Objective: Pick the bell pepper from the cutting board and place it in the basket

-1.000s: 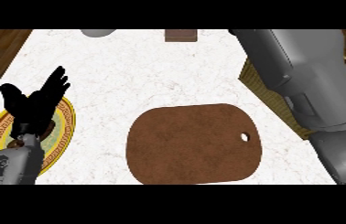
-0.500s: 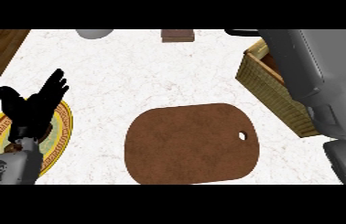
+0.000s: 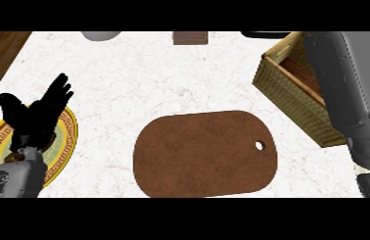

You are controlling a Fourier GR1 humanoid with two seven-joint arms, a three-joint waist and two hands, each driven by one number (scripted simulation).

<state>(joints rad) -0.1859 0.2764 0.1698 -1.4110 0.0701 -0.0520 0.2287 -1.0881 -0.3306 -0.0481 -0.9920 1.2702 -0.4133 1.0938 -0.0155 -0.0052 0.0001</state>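
Bell pepper: not visible anywhere in the head view, so where it sits cannot be told. Cutting board (image 3: 206, 154), brown, rounded, lies flat on the white marbled counter (image 3: 159, 82) at near centre, a small hole near its right edge, top surface bare. Basket (image 3: 292, 94), woven wicker with a brown inside, sits at the right, far of the board's right end, close to it but apart; it stands upright, turned at an angle, its open side facing up. A grey forearm (image 3: 339, 92) crosses over the basket's right part from the near right edge toward the far edge, covering much of the inside; the right hand itself is out of view, so its state cannot be told. Left hand (image 3: 39, 114), black, shows at the left edge over a plate (image 3: 65, 141) with a yellow patterned rim, fingers straight and spread, pointing far, holding nothing, resting. Its grey forearm comes in from the near left corner. Far edge: a grey rounded object (image 3: 101, 36) at far left, cut off, and a small brown block (image 3: 190, 37) at far centre. A strip of wood surface (image 3: 11, 43) shows at the far left corner beyond the counter.
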